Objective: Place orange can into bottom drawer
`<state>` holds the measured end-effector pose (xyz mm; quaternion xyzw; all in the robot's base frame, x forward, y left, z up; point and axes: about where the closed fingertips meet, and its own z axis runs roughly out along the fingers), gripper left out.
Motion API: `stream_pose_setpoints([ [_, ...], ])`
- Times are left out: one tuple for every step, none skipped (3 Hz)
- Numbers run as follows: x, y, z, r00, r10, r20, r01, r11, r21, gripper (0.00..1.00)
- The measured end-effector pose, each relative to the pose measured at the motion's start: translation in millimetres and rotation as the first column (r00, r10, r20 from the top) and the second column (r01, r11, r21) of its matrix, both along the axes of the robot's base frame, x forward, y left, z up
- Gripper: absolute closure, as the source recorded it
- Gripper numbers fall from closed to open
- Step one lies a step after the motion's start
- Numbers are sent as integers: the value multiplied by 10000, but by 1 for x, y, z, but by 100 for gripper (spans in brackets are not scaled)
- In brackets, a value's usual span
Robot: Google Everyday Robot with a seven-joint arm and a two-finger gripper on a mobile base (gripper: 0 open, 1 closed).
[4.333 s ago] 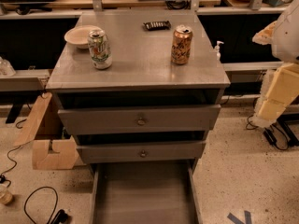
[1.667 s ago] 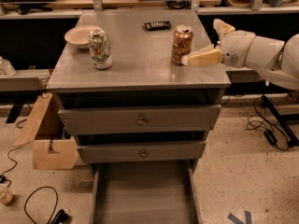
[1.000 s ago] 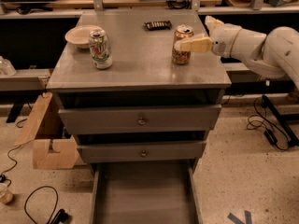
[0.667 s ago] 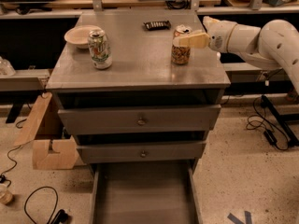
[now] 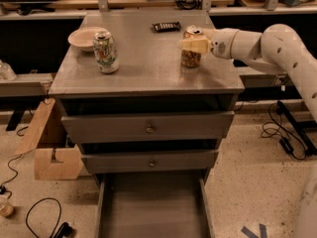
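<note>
Hand point(image 5: 194, 44) lies across the upper half of the orange can point(image 5: 190, 59); grip cannot be told.

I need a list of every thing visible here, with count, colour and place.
grey metal cabinet: one, grey, centre
orange-copper drink can: one, orange, cabinet top, right
white-green drink can: one, white-green, top, left
shallow bowl: one, beige, top, back left
flat dark object: one, black, top, back centre
upper knobbed drawers: two, grey, shut
bottom drawer: one, grey, pulled out
cardboard box: one, brown, floor, left
robot arm: one, white, from the right
gripper: one, cream, at the orange can's top
</note>
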<state>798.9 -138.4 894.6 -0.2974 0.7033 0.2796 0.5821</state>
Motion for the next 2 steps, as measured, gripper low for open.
stream_pose_setpoints([
  [-7, 10, 6, 9998, -73, 197, 74, 10000, -53, 49],
  [-6, 14, 4, 9999, -25, 171, 25, 10000, -42, 72],
])
